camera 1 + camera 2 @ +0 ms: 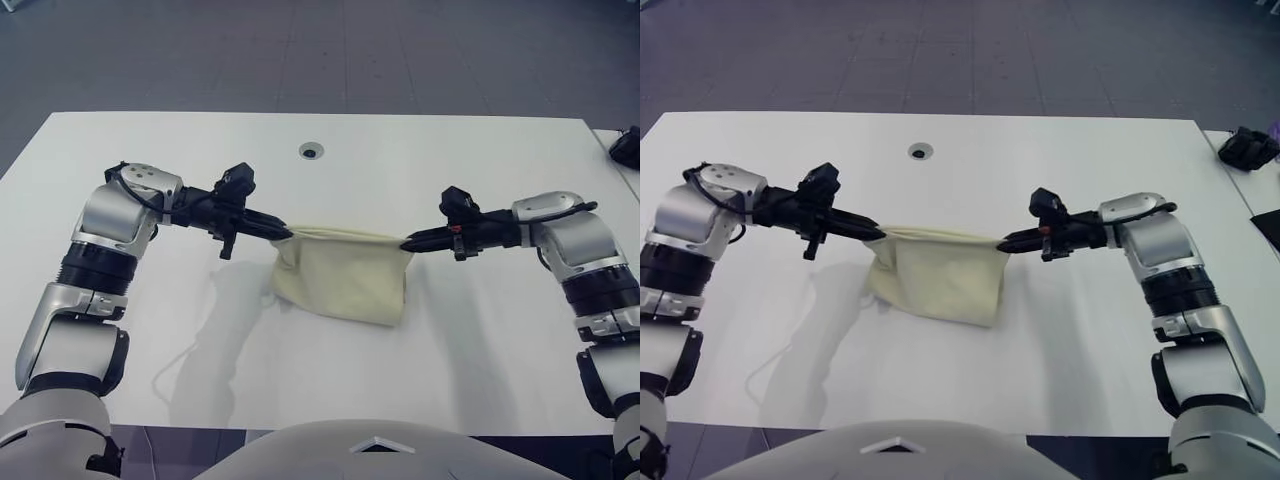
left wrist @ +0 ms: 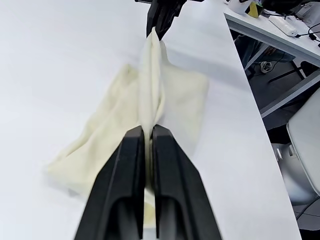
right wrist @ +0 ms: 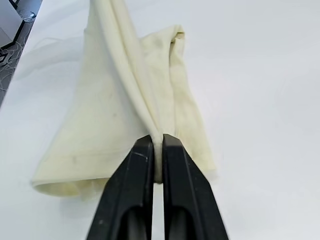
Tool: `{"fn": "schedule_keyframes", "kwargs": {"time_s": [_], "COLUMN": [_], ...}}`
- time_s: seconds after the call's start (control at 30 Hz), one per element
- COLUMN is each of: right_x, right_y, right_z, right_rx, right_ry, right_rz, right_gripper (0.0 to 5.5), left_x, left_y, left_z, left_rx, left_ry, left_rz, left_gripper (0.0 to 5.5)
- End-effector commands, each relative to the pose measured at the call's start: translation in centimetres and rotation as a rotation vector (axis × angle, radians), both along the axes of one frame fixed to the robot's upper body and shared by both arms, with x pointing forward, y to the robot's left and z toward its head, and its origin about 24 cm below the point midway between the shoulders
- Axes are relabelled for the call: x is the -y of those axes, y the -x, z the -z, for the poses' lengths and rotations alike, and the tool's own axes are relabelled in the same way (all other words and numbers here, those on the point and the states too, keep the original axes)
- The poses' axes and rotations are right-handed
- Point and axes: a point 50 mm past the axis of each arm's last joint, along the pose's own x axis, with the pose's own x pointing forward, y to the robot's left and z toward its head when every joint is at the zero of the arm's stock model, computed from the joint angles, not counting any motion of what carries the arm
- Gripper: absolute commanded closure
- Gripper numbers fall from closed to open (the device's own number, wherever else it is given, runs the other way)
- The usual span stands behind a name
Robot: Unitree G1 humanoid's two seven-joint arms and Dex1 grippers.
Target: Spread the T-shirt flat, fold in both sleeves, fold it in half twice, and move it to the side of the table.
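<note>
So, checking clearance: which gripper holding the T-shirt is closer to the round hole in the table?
The left gripper, shut on a corner of the T-shirt. The round hole lies almost straight beyond it; the right gripper sits farther to the side.

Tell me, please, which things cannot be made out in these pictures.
- T-shirt sleeves: head views, hidden in the bunched cloth held between left hand and right hand.
- Dark object at far right: head views, too small to identify.
- Round hole in the table: too small to see inside.
</note>
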Motion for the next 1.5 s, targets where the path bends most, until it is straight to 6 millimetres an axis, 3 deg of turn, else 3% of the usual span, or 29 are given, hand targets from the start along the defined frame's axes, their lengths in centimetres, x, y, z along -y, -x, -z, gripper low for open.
{"fn": "schedule_keyframes", "kwargs": {"time_s": [0.03, 0.3, 0.33, 0.37, 0.47, 0.57, 0.67, 0.8, 1.0, 1.17, 1.33, 1.5], "right_x": [0.1, -0.2, -0.3, -0.4, -0.5, -1.7, -3.9, -5.7, -5.3, -4.3, -4.2, -3.9], "right_y": [-0.7, -1.0, -1.2, -1.5, -2.0, -1.0, 0.4, 1.8, 3.3, 4.1, 4.0, 3.6], "right_z": [0.6, 1.5, 1.5, 1.2, -0.2, -1.7, -2.0, -0.2, 3.7, 5.4, 5.4, 5.0], "right_rx": [0.001, 0.033, 0.062, 0.109, 0.247, 0.365, 0.433, 0.483, 0.506, 0.499, 0.516, 0.533], "right_ry": [0.04, 0.074, 0.074, 0.062, 0.025, 0.001, -0.026, 0.012, 0.139, 0.195, 0.207, 0.213], "right_rz": [0.014, 0.015, 0.032, 0.066, 0.134, 0.113, 0.082, 0.068, 0.06, 0.06, 0.052, 0.055], "right_gripper": [5.45, 5.45, 5.45, 5.08, 4.63, 4.1, 3.61, 3.03, 2.0, 1.3, 0.54, 0.11], "left_x": [0.6, 0.9, 1.0, 1.1, 0.9, 0.0, -0.1, 1.4, 2.4, 1.8, 0.8, 0.0], "left_y": [-1.2, -2.7, -2.9, -3.1, -3.7, -4.3, -3.4, -0.4, 2.8, 2.9, 2.5, 2.2], "left_z": [0.3, 1.7, 1.8, 1.6, 0.3, -1.9, -3.1, -1.5, 1.5, 3.0, 4.6, 5.8], "left_rx": [0.015, 0.045, 0.055, 0.067, 0.133, 0.254, 0.354, 0.383, 0.415, 0.44, 0.469, 0.472], "left_ry": [-0.032, -0.1, -0.105, -0.098, -0.049, -0.012, -0.011, -0.028, -0.106, -0.206, -0.332, -0.406], "left_rz": [0.002, -0.049, -0.061, -0.074, -0.134, -0.239, -0.256, -0.211, -0.228, -0.25, -0.246, -0.261], "left_gripper": [5.45, 5.45, 5.08, 4.9, 4.41, 3.85, 3.34, 2.73, 1.65, 0.91, 0.11, 0.1]}}
